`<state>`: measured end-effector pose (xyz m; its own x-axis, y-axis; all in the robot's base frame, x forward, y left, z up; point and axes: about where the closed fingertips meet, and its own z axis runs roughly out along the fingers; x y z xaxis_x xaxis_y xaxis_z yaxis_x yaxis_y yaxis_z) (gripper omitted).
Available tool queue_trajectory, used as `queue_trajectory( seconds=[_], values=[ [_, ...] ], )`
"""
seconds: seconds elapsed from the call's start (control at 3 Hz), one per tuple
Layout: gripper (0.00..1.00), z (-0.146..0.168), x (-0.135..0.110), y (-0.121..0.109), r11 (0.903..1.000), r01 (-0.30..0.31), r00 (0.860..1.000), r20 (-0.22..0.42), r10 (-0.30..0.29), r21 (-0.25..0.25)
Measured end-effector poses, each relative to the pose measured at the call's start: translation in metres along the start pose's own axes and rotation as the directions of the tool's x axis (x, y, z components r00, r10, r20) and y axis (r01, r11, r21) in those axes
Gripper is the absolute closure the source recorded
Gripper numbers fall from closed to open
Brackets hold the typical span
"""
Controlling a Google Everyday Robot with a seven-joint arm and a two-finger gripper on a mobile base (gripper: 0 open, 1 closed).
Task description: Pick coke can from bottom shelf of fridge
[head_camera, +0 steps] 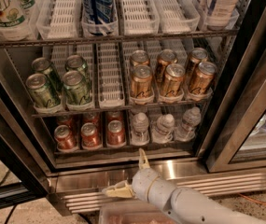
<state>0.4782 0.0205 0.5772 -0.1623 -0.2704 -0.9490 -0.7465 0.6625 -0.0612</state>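
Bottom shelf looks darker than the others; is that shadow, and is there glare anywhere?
Camera view: yes, the bottom shelf sits shaded under the rack above, dulling the coke cans; camera view: glare streaks the steel base, behind the open pincer held low in front of it.
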Motion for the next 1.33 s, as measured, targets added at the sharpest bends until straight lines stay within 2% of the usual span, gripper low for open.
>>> queue_trajectory(
  seconds=[0.33, 0.67, 1.33],
  values=[
    [0.00, 0.004, -0.002, -0.004, 0.9986, 0.030, 0.999, 0.023, -0.031, 0.045],
    [0.00, 0.010, -0.006, -0.009, 0.9917, 0.078, 0.995, 0.058, -0.084, 0.102],
    [0.00, 0.021, -0.016, -0.016, 0.9705, 0.138, 0.979, 0.124, -0.164, 0.198]
  ],
)
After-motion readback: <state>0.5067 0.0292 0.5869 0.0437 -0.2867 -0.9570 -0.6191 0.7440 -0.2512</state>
